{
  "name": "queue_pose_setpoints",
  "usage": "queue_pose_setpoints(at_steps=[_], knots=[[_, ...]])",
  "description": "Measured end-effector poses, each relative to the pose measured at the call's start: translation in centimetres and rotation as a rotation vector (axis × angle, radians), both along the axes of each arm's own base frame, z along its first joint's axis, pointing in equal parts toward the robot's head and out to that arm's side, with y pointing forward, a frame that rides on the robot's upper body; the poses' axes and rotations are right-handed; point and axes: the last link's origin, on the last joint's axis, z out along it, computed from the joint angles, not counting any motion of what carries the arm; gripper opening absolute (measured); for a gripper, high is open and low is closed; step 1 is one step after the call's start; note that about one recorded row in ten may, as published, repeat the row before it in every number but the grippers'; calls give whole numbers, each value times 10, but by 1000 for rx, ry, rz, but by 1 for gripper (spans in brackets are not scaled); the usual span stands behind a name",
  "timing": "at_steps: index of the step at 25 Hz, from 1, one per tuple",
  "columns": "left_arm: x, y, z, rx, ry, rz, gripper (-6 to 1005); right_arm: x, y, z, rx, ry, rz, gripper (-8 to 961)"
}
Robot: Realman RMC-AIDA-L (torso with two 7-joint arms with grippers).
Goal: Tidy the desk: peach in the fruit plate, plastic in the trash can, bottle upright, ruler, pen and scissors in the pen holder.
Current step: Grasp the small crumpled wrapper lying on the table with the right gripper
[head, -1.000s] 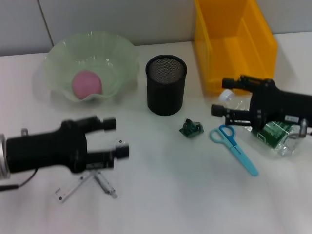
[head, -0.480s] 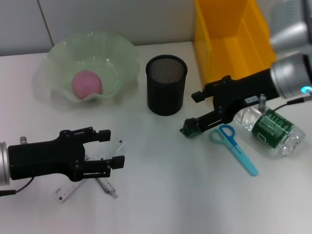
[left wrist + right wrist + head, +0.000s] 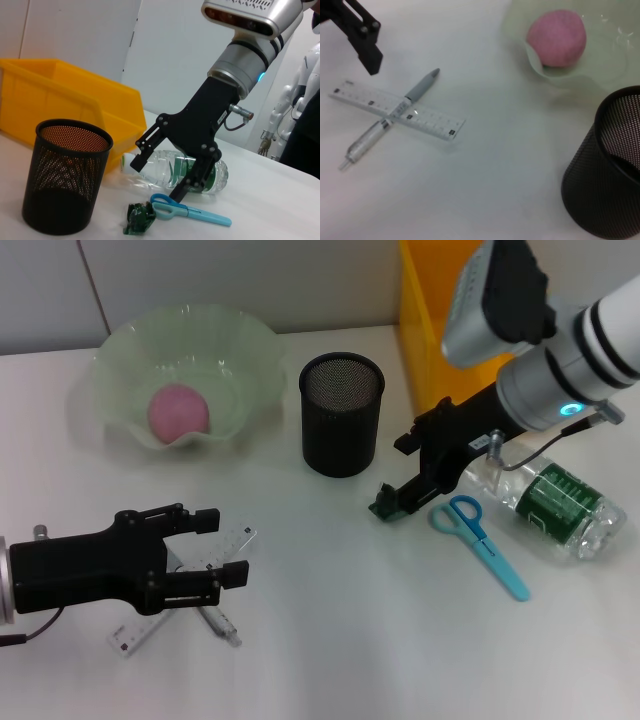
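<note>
A pink peach [image 3: 179, 410] lies in the pale green fruit plate [image 3: 120, 350]. The black mesh pen holder [image 3: 341, 415] stands at mid-table. My right gripper [image 3: 400, 475] is open just above a green plastic scrap [image 3: 384, 506], its lower finger touching or covering the scrap's edge. Behind it the bottle [image 3: 548, 502] lies on its side, with blue scissors [image 3: 482, 540] in front. My left gripper [image 3: 225, 545] hangs open over the crossed ruler [image 3: 138, 628] and pen [image 3: 220, 625]. The right wrist view shows the ruler [image 3: 395, 110] on top of the pen [image 3: 385, 122].
A yellow bin [image 3: 430, 330] stands at the back right, behind the right arm. In the left wrist view the pen holder [image 3: 65, 185] is near, the scrap [image 3: 140, 219] and scissors [image 3: 192, 214] lie beside it, and the bottle [image 3: 160, 167] lies behind.
My right arm swung left, off the bottle, and lowered its open fingers to the green scrap. My left gripper lowered a little, uncovering more of the ruler.
</note>
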Motion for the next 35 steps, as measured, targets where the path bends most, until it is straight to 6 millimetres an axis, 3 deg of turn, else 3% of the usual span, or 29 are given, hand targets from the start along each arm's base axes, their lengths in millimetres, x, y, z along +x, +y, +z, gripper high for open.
queue_pose_setpoints(at_steps=[16,35], knots=[[0,1,1,4,2,0,846,19,-1,-31,13,-92,-14,680],[2,2,1,5,4,-11,847,26,-1,-42,33,-93,-11,663]])
